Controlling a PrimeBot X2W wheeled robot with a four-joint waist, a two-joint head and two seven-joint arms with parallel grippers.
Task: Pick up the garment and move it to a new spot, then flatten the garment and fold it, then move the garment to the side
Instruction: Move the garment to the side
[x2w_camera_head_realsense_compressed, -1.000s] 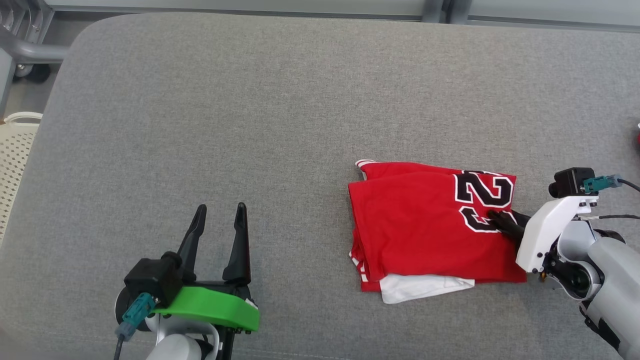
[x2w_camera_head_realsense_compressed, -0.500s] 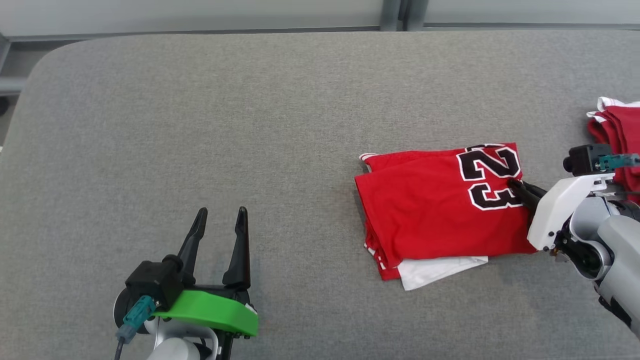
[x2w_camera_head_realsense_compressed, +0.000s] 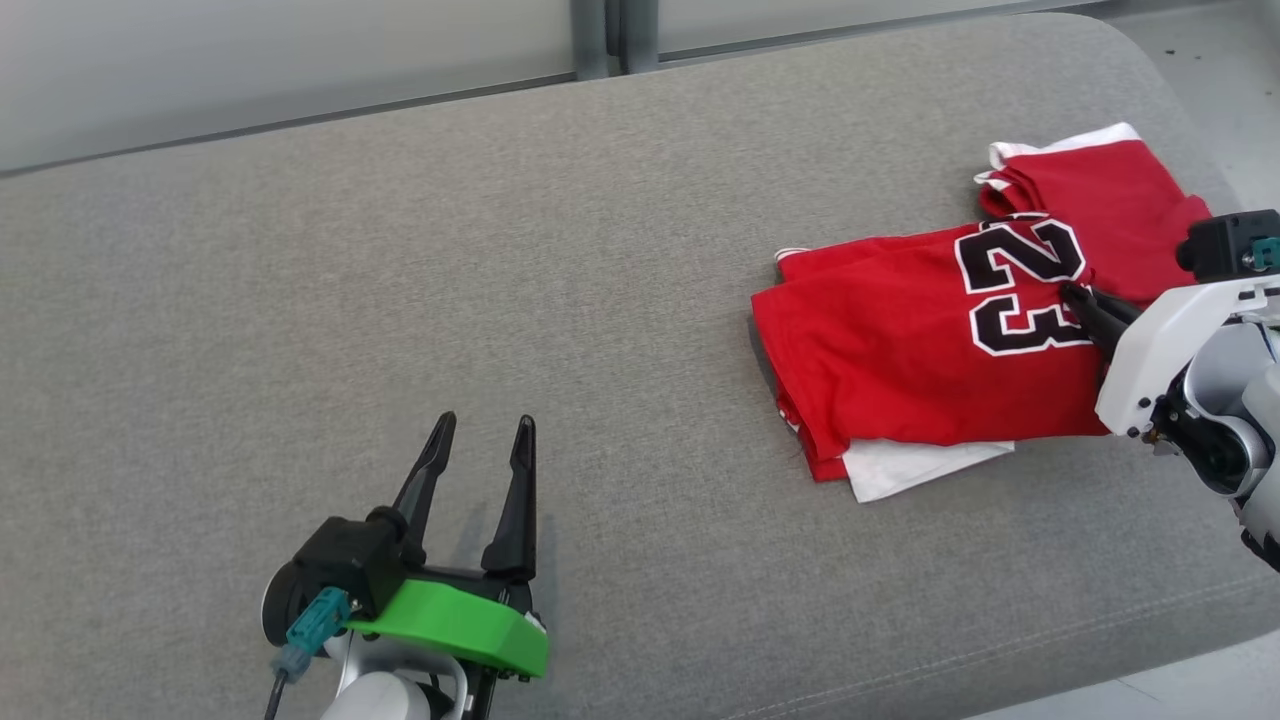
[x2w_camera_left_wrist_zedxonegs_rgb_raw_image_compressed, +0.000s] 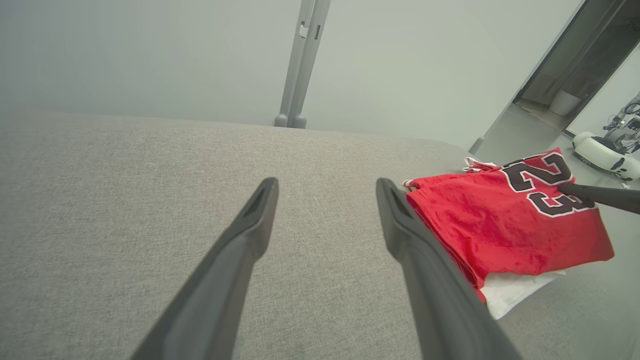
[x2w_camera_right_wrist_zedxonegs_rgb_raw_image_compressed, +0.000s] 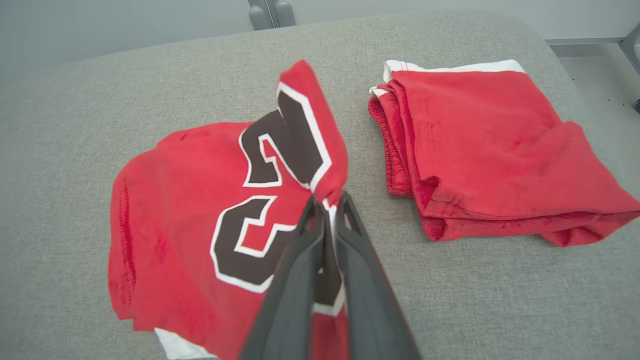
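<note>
Now, garment's (x2w_camera_right_wrist_zedxonegs_rgb_raw_image_compressed: 190, 210) numbered edge between right end effector's (x2w_camera_right_wrist_zedxonegs_rgb_raw_image_compressed: 327, 207) fingers.

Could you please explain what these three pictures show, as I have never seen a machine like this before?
This is a two-armed wheeled robot working over a grey padded surface. The wide picture comes from a camera on its head, looking down; the other two come from cameras on its wrists, each looking along that arm's two dark fingers. The left pincer, with the green part, is open and holds nothing. The right pincer is shut on the edge of a folded red jersey bearing the number 23, with white fabric showing beneath it. That pinched edge is lifted in the right wrist picture. A second folded red garment lies beside it, near the surface's rounded corner.
</note>
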